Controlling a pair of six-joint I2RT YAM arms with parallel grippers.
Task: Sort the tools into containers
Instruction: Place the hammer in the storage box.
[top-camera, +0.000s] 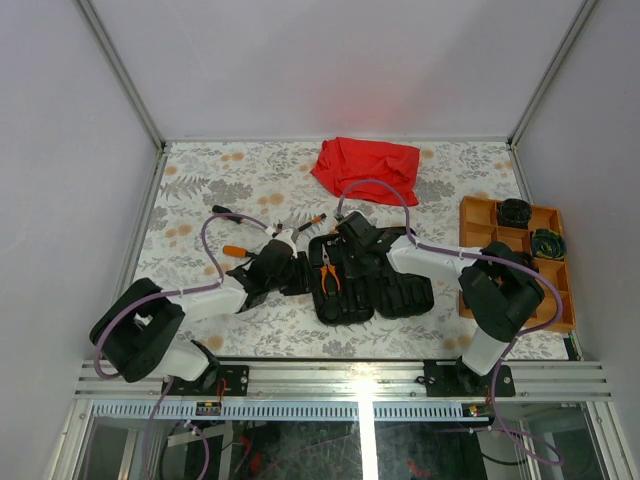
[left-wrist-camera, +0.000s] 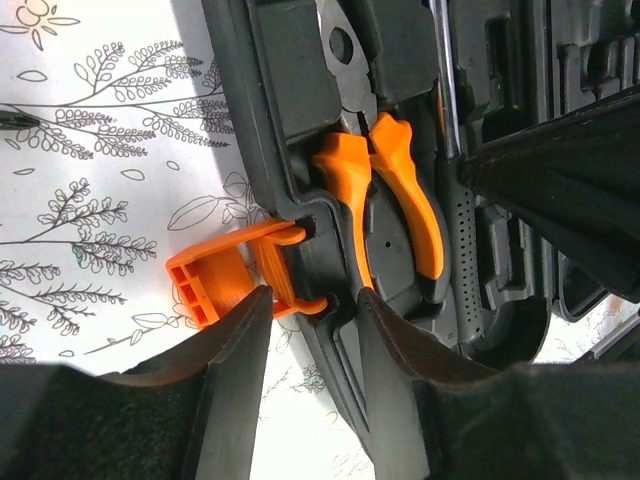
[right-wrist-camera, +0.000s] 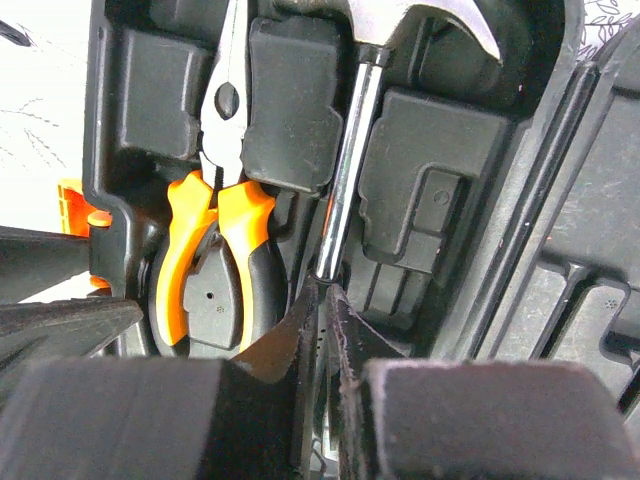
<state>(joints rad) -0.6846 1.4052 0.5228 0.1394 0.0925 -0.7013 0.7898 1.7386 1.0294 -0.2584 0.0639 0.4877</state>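
Note:
The black case lies open mid-table. Orange-handled pliers sit in their slot. The hammer lies beside them, steel head at the top. My right gripper is shut, its tips over the top of the hammer's handle. My left gripper is open and straddles the case's left rim beside the orange latch, with a gap at the outer finger. Screwdrivers lie on the table left of the case. The orange tray stands at the right.
A red cloth is bunched at the back, behind the case. Two dark round items sit in the tray's far compartments. A dark-handled tool lies at the left. Walls enclose the flowered table on three sides.

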